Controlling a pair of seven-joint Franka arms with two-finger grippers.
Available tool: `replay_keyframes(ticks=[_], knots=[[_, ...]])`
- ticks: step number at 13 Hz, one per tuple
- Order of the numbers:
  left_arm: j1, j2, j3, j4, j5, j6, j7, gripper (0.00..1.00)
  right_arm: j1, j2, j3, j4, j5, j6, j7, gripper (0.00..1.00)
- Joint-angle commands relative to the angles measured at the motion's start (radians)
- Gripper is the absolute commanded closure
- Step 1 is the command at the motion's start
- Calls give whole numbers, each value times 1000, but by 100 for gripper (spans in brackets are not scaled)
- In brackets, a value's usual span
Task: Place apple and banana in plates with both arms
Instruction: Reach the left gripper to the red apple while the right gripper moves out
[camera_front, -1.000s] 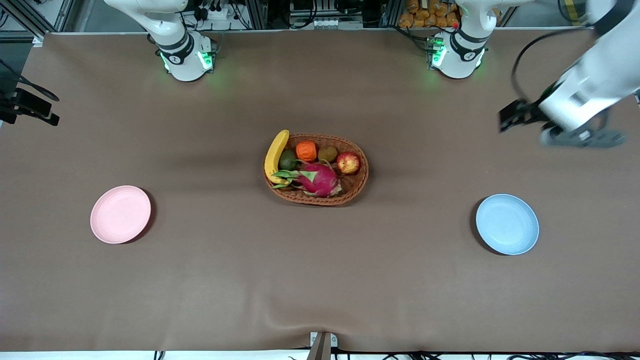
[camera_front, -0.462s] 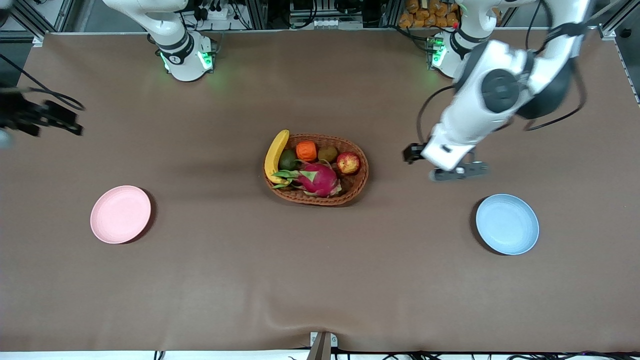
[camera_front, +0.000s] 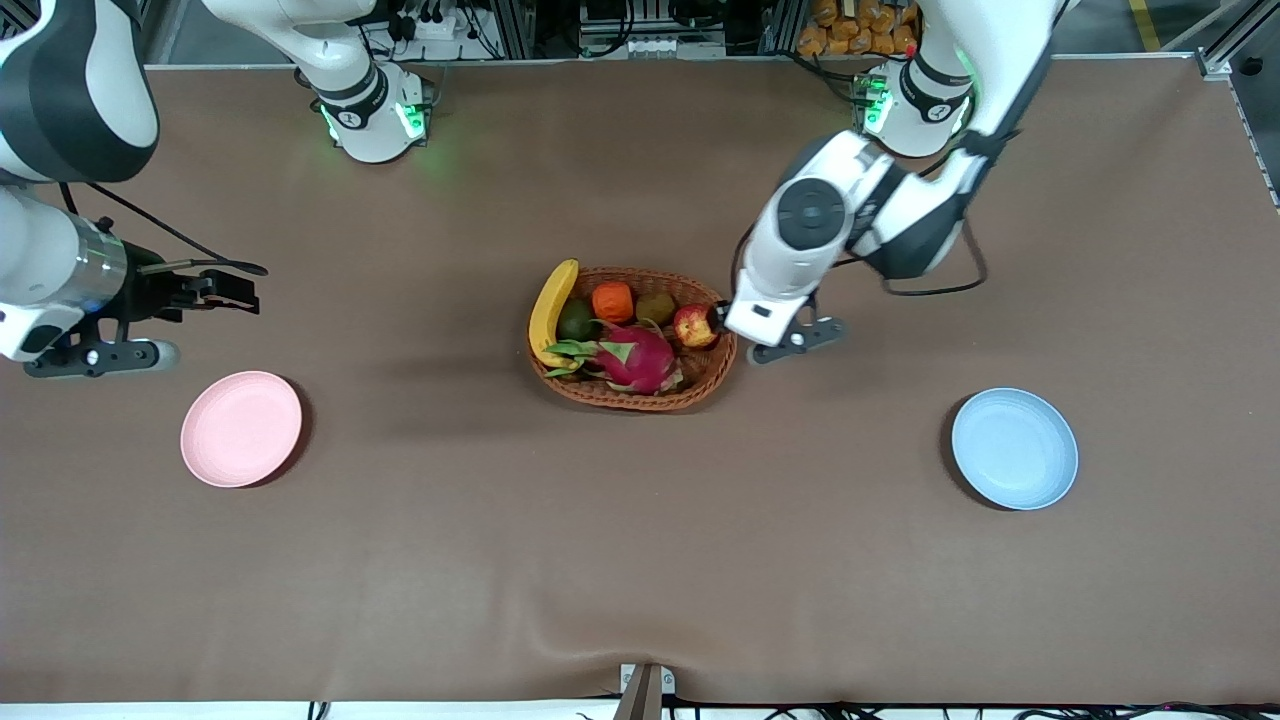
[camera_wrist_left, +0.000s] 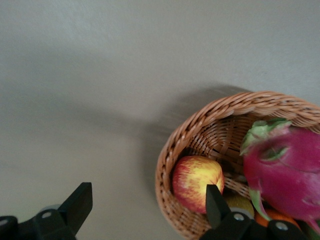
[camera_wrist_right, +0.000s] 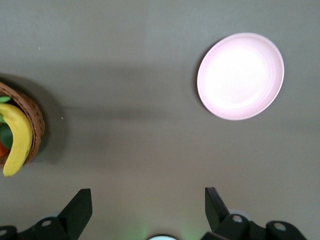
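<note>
The red-and-yellow apple (camera_front: 696, 325) lies in the brown wicker basket (camera_front: 716, 372), at the end toward the left arm. The banana (camera_front: 550, 310) leans on the basket's rim at the end toward the right arm. My left gripper (camera_front: 735, 325) is open and empty over the rim at the apple end. In the left wrist view one finger (camera_wrist_left: 215, 200) stands over the apple (camera_wrist_left: 195, 182) and the other over bare table. My right gripper (camera_front: 235, 290) is open and empty over the table beside the pink plate (camera_front: 240, 428). The blue plate (camera_front: 1014, 448) is empty.
The basket also holds a magenta dragon fruit (camera_front: 640, 358), an orange ribbed fruit (camera_front: 612, 301) and two small greenish fruits. The right wrist view shows the pink plate (camera_wrist_right: 241, 76), the banana (camera_wrist_right: 17, 140) and brown tablecloth.
My left arm swung from its end of the table across to the apple end of the basket. My right arm came in from the table's edge to beside the pink plate.
</note>
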Motion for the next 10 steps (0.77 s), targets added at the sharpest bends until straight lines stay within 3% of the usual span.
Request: replay_keyframes(ticks=[1,6,10], knots=[[-57,72,4,29,106,23,-153,0,-2,-14,-1,6,19,-30,-3,0],[-128,199,13,140,117,51,-297,0,-5,-12,-1,2,29,-42,-3,0],[-146,241,15,145,189,51,-374,0,-9,-12,-2,2,50,-47,-4,0]])
